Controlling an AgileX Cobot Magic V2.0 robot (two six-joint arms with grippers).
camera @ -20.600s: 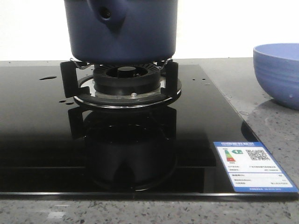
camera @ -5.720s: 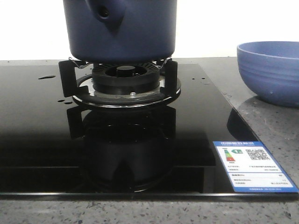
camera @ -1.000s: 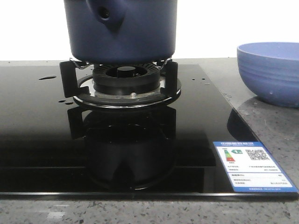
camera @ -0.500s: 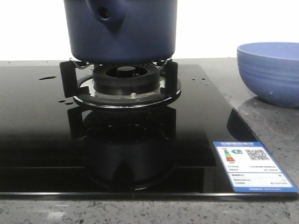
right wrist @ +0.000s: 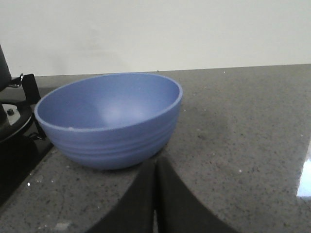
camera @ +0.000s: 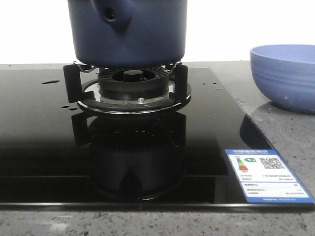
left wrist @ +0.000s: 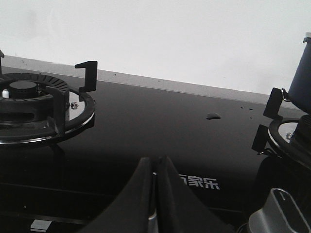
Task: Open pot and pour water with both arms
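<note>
The dark navy pot (camera: 128, 29) stands on the hob's right burner (camera: 132, 84), its side socket (camera: 112, 14) facing the camera. Its top is cut off by the frame. An edge of the pot (left wrist: 302, 73) shows in the left wrist view and a sliver of the pot (right wrist: 4, 65) in the right wrist view. Water lies as small drops (camera: 50, 81) on the black glass, one drop (left wrist: 213, 115) ahead of my left gripper (left wrist: 155, 161). That gripper is shut and empty, low over the glass. My right gripper (right wrist: 155, 162) is shut and empty over the counter, just short of the blue bowl (right wrist: 109, 119).
The light blue ridged bowl (camera: 285, 76) sits on the grey stone counter right of the hob. A second burner (left wrist: 29, 97) with black pan supports lies on the hob's left side. A metal knob (left wrist: 284, 213) is beside the left gripper. A blue energy label (camera: 268, 174) marks the hob's front right corner.
Nothing has visibly moved in the last second. Compared with the oldest frame, the blue bowl stands further left, nearer the hob.
</note>
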